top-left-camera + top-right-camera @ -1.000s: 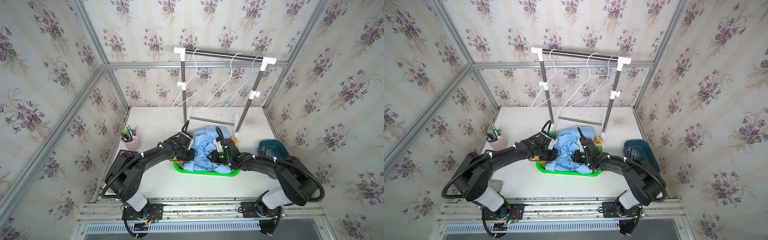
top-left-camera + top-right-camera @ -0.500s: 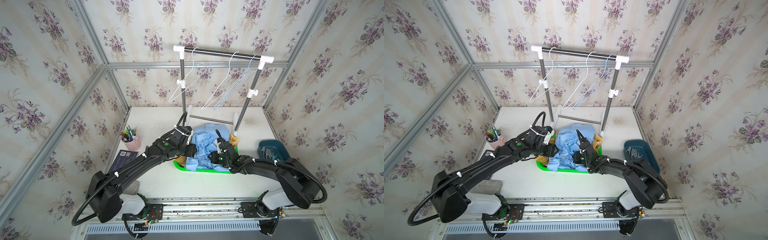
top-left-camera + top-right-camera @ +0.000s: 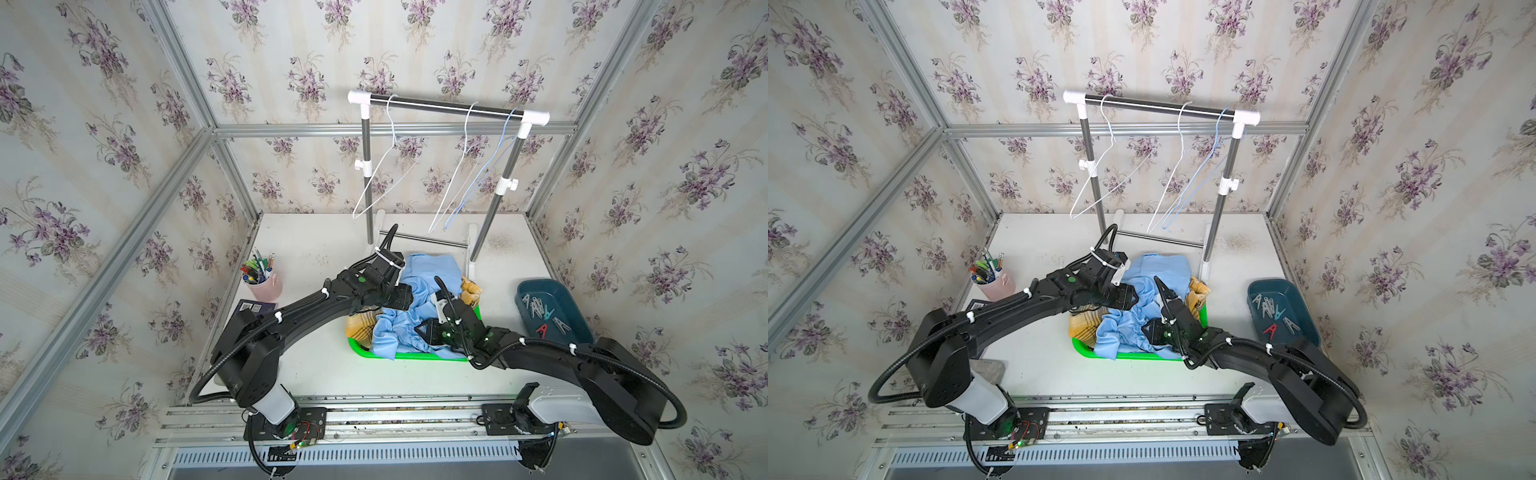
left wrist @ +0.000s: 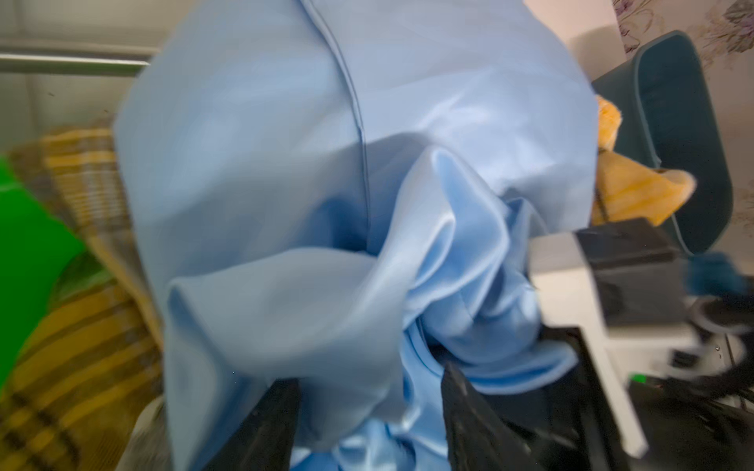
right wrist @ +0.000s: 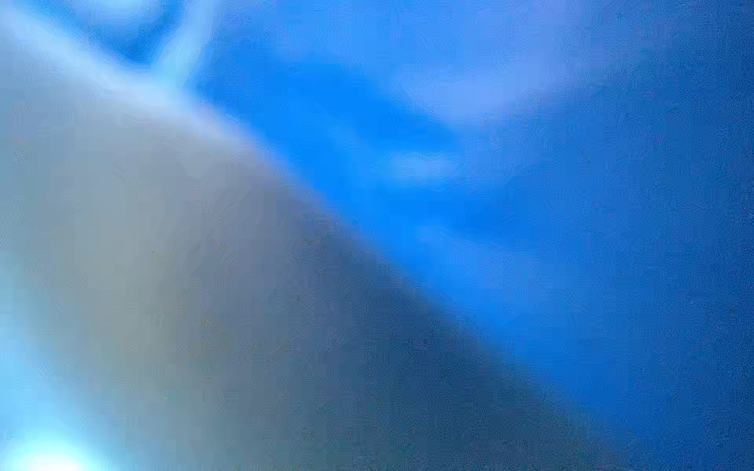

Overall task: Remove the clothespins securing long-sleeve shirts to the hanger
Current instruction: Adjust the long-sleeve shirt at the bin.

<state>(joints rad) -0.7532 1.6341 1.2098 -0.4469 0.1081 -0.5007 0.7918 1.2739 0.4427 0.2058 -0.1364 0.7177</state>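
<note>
Three wire hangers [image 3: 386,178] hang bare on the rack. A light blue long-sleeve shirt [image 3: 428,282] lies crumpled over a yellow-and-brown plaid shirt [image 3: 361,328] in a green basket [image 3: 415,356]. Several clothespins [image 3: 540,311], one of them red [image 3: 541,329], lie in a teal tray [image 3: 536,283]. My left gripper [image 4: 367,379] is open, its fingers apart with loose blue shirt [image 4: 326,163] between them; in a top view the left gripper [image 3: 405,297] is over the pile's left side. My right gripper [image 3: 422,328] is pressed into the blue cloth, which hides its jaws.
The rack's top bar [image 3: 444,106] and two posts stand behind the basket, with a low cross rod near the table. A pink cup of pens [image 3: 264,284] sits at the left, beside a dark booklet [image 3: 253,308]. Frame walls enclose three sides.
My left arm has swung its elbow about and its gripper has shifted a little right over the blue shirt, jaws now apart. The hangers have swung on the bar. The right gripper stays in the cloth.
</note>
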